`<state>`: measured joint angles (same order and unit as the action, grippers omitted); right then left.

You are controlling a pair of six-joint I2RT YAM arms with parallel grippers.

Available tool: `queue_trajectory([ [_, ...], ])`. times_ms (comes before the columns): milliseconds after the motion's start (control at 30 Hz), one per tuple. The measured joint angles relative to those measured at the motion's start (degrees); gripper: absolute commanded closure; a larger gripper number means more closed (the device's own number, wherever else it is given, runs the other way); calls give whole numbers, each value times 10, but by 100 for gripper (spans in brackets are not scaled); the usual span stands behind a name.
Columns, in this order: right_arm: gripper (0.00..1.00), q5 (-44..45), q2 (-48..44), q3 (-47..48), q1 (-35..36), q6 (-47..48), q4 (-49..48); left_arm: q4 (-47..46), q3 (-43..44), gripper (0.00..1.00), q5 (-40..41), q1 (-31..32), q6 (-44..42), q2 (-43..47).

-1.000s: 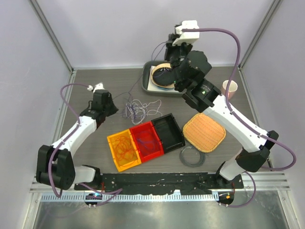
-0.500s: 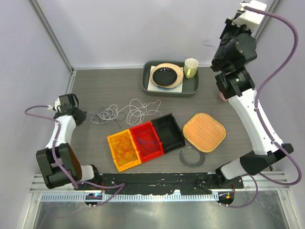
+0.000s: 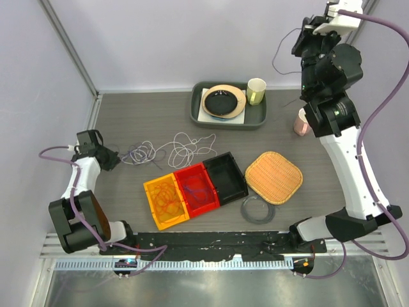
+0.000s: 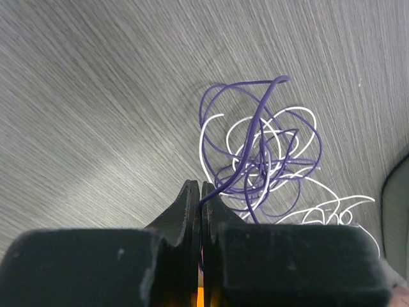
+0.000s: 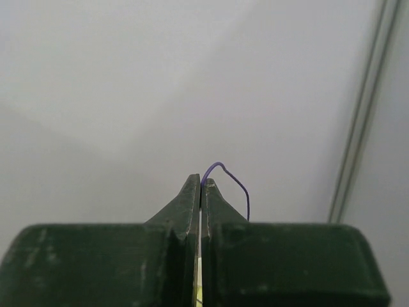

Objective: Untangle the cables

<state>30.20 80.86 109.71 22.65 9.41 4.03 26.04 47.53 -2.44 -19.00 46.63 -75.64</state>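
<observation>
A loose tangle of purple cable (image 3: 142,154) and white cable (image 3: 185,149) lies on the table left of centre. My left gripper (image 3: 110,159) is low at the table's left edge, shut on a purple strand. In the left wrist view the purple cable (image 4: 255,144) runs from the shut jaws (image 4: 200,187) into the knot with the white cable (image 4: 202,148). My right gripper (image 3: 300,39) is high at the back right, shut on a purple wire end (image 5: 233,176) that sticks out of its tips (image 5: 200,180). A thin strand (image 3: 279,52) hangs beside it.
Orange tray (image 3: 151,217) with orange wires, red tray (image 3: 189,169) with a bluish wire, and black tray (image 3: 238,167) sit at centre front. A woven mat (image 3: 273,177) and a clear ring (image 3: 257,209) lie to the right. Back: grey tray (image 3: 255,120), plate, cup (image 3: 256,91), pink cup (image 3: 300,121).
My right arm swung from over the back tray up to the far right corner with a purple end. My left gripper pulled left; the tangle stretched out across the table.
</observation>
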Motion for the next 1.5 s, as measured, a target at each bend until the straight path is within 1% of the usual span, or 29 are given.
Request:
queue_trajectory([
  [233,99,-146,-60,-29,0,-88,31,-21,-21,100,-68,0,-6,12],
  [400,99,-287,-125,-101,0,-168,23,-35,-52,100,-90,19,-6,41],
  [533,99,-382,-137,-126,2,-217,14,-36,-60,100,-99,33,-6,43],
  [633,99,-423,-135,-138,5,-236,12,-38,-64,100,-102,38,-6,43],
  [867,99,-480,-135,-163,10,-263,7,-45,-83,100,-103,42,-6,48],
  [1067,99,-516,-164,-201,19,-289,-7,-51,-88,100,-111,43,-6,48],
  [1367,99,-544,-173,-213,59,-304,-26,-59,-96,100,-114,43,-6,48],
  [1500,99,-546,-166,-213,95,-301,-25,-61,-96,100,-119,43,-6,48],
])
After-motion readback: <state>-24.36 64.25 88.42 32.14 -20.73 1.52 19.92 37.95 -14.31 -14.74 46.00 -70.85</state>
